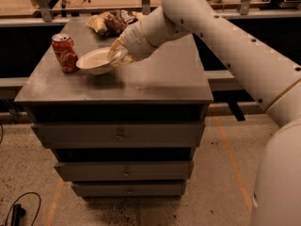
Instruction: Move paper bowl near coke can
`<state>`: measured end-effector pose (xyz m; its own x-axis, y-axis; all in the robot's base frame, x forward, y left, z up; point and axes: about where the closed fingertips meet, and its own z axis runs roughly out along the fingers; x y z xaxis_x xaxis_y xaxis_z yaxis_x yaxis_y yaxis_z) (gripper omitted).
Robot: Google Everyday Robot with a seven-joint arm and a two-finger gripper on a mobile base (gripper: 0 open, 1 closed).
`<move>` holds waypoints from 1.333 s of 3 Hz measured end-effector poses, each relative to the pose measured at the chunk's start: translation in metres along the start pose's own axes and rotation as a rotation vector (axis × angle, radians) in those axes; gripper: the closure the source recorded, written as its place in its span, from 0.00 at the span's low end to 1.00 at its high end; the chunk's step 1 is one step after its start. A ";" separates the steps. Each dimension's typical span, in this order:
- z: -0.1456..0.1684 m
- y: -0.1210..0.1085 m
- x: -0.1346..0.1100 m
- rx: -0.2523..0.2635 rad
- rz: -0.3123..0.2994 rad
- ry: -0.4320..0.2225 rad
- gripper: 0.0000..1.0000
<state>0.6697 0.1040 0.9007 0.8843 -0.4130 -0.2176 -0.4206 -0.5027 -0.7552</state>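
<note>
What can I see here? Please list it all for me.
can: one, red with a silver top, upright on the left of the cabinet top.
bowl: one, off-white, just right of the can, being let go at its right rim.
snack bag: one, brown and yellow, back of the cabinet top.
cabinet: one, grey, with drawers, middle of view.
cable: one, black, on the floor at lower left.
arm: one, white, reaching in from the right.
pincer: one, pale, opening at the bowl's right rim.
</note>
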 end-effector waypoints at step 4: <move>-0.027 0.006 0.046 0.068 0.143 0.088 0.00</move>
<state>0.7021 0.0612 0.9028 0.7938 -0.5433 -0.2733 -0.5240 -0.3828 -0.7609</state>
